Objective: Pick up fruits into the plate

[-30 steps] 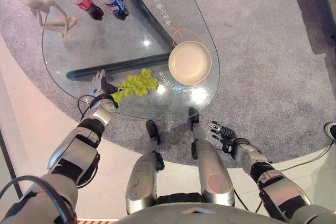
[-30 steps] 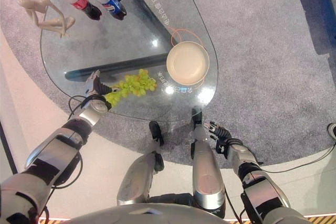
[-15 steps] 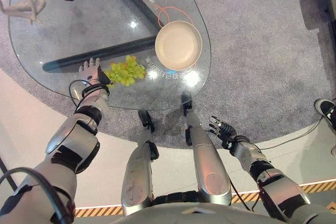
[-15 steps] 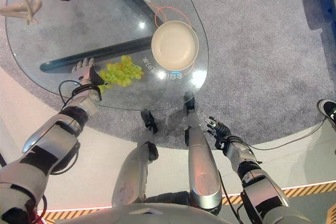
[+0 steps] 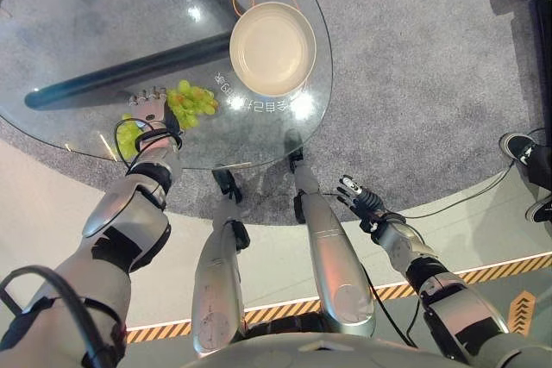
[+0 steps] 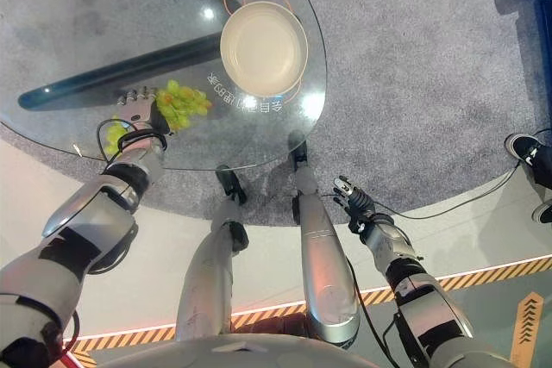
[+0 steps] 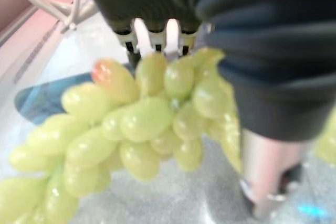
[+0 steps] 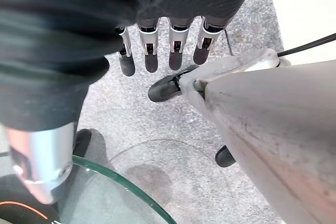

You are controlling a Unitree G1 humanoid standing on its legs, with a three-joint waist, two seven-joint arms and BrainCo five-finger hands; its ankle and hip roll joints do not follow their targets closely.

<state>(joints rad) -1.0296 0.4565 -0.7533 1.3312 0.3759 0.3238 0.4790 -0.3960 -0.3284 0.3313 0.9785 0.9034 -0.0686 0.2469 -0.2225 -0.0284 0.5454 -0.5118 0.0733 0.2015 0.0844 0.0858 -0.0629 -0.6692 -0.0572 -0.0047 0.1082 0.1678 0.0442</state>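
**Grapes at the near edge, plate still empty**

I see the bunch of green grapes [image 5: 191, 100] lying on the glass surface [image 5: 86, 40] close to its near edge, just beside the cream plate [image 5: 272, 47] but apart from it. My left robot hand [image 5: 152, 115] is over the middle of the bunch, with grapes showing on both sides of it. In the left wrist view the grapes [image 7: 142, 124] sit right in front of the fingers [image 7: 152, 38], which look fairly straight. I cannot tell whether they press the fruit or have begun to close on it. I judge the task barely begun. The plate holds nothing, and the grasp, the lift and the carry across to it all remain. My right robot hand [image 6: 354, 204] hangs below the surface's near edge, off to the right, its fingers relaxed and holding nothing. The surface is a rounded clear pane over a dark frame, with grey carpet under it. A pale floor with a yellow-and-black striped line lies nearer me. A person's shoe [image 5: 517, 146] shows at the far right.
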